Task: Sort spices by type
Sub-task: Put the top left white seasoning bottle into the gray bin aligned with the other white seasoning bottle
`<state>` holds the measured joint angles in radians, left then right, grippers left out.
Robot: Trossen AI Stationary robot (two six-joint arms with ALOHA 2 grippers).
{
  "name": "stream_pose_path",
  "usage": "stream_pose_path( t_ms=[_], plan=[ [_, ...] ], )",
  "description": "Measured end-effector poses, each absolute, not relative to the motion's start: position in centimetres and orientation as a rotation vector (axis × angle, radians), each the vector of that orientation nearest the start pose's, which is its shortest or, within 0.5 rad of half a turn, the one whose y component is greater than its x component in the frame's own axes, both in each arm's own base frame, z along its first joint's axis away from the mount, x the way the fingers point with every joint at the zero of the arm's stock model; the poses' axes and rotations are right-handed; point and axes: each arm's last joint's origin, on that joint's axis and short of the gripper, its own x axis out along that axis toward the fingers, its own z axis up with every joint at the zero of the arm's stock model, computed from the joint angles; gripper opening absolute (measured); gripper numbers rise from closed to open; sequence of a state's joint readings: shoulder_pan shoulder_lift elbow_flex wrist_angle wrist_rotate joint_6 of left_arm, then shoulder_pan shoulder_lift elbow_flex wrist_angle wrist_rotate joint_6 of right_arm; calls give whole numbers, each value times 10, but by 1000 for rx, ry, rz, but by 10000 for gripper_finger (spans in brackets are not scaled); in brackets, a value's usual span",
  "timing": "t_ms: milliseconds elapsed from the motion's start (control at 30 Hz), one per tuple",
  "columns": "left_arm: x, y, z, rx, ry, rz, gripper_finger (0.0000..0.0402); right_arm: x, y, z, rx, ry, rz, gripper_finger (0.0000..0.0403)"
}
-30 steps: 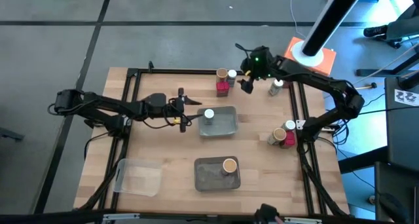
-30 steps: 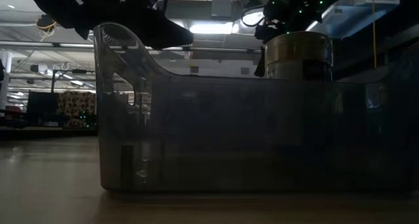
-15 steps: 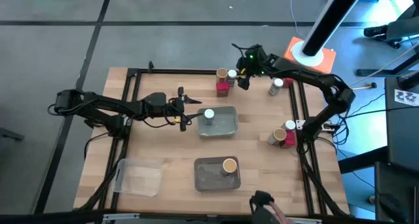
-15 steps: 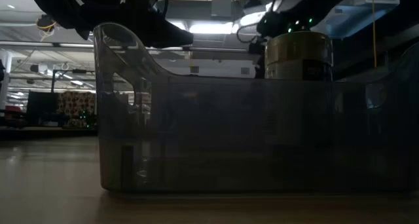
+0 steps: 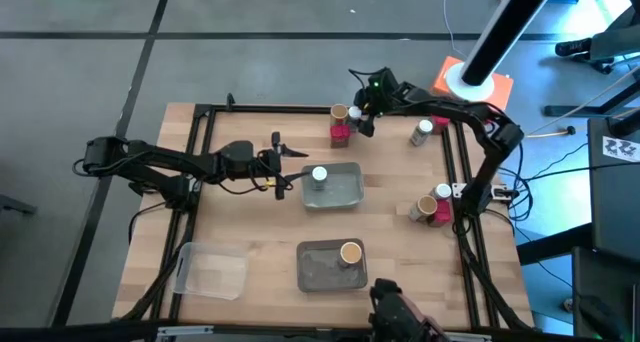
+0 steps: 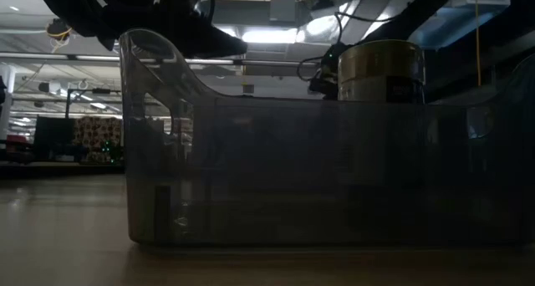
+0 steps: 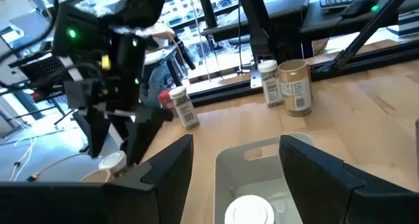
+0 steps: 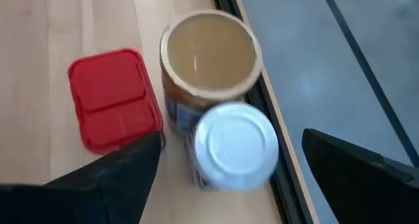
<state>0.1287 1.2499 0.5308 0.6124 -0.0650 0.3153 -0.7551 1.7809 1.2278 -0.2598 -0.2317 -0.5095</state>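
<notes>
My right gripper (image 5: 362, 120) hangs open over a cluster by the table's far edge. Its wrist view looks down on a white-lidded jar (image 8: 236, 145) standing between the fingers, with a tan-topped cylinder (image 8: 209, 54) and a red packet (image 8: 114, 99) just beyond. The open left gripper (image 5: 287, 170) hovers at the left end of a grey tray (image 5: 348, 192) that holds a white-lidded jar (image 5: 319, 175). That jar (image 7: 251, 209) sits below its fingers (image 7: 163, 175). Nothing is held.
A second grey tray (image 5: 318, 272) near the front holds a tan-topped cylinder (image 5: 351, 252), and a clear tray (image 5: 212, 270) lies front left. A white-lidded jar (image 5: 423, 132) stands far right. Further spices (image 5: 433, 207) cluster at the right edge. Something dark (image 5: 400, 312) shows at the near edge.
My right gripper has moved toward the table's left along the far edge, from right beside the cluster with the tan cylinder and red packet to above it. The dark thing at the near edge has moved left and shows more. The left arm kept still.
</notes>
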Motion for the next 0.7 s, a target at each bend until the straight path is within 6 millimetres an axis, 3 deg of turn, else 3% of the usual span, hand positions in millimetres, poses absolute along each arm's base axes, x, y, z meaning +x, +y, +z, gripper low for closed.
stream_pose_path(
  t_ms=[400,700],
  plan=[
    [254,36,228,310,132,181,217,289,-264,191,-100,858,-302,361],
    [254,36,228,313,134,180,217,290,-264,191,-108,852,-301,261]
  ],
)
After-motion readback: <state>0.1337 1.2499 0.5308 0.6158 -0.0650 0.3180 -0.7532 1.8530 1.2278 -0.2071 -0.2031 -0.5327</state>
